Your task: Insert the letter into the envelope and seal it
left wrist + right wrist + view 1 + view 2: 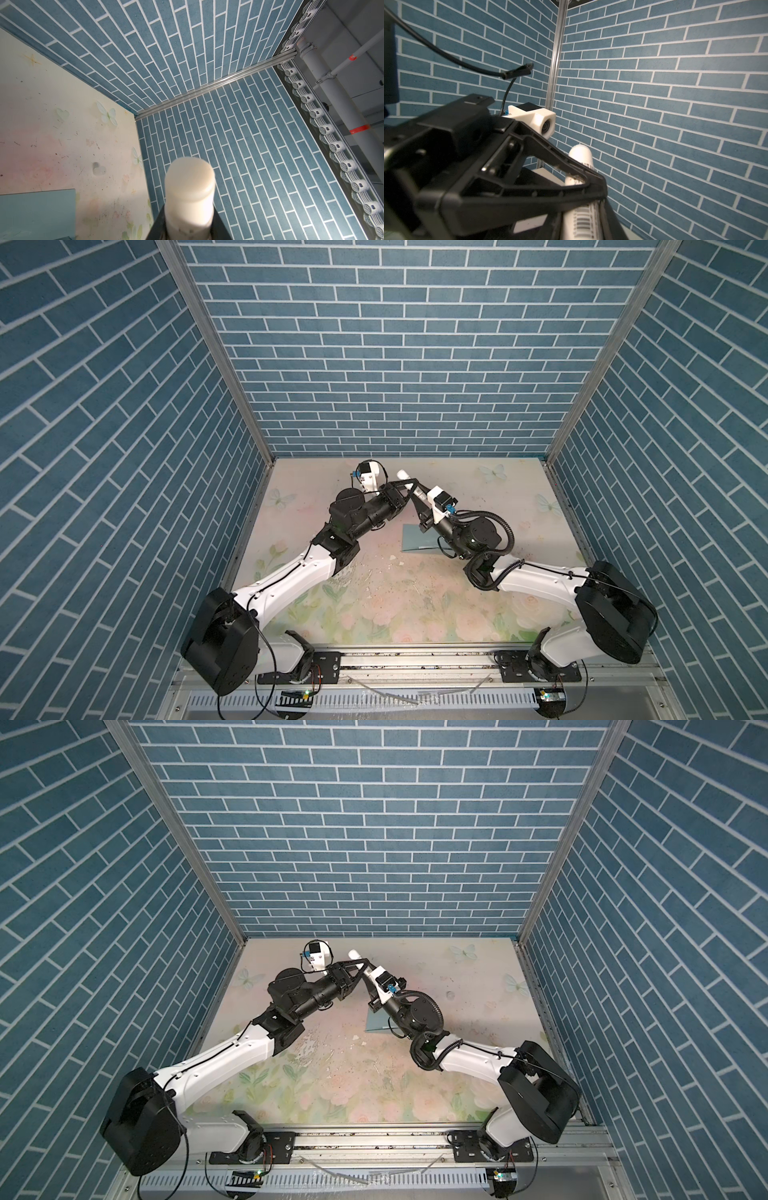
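Observation:
A white glue stick (402,475) hangs in the air above the back of the table, and both grippers meet on it. My left gripper (409,486) is shut on its upper part, below the rounded cap (190,187). My right gripper (417,499) is shut on the lower, barcoded part of the glue stick (579,220). The teal envelope (417,537) lies flat on the table, partly under the right arm; it also shows in a top view as the envelope (376,1021), and its corner shows as the envelope (37,212). The letter is out of view.
The table top (374,614) has a pale floral print, with small white scraps (390,566) in front of the envelope. Blue brick-pattern walls (395,364) close in the back and both sides. A metal rail (415,659) runs along the front.

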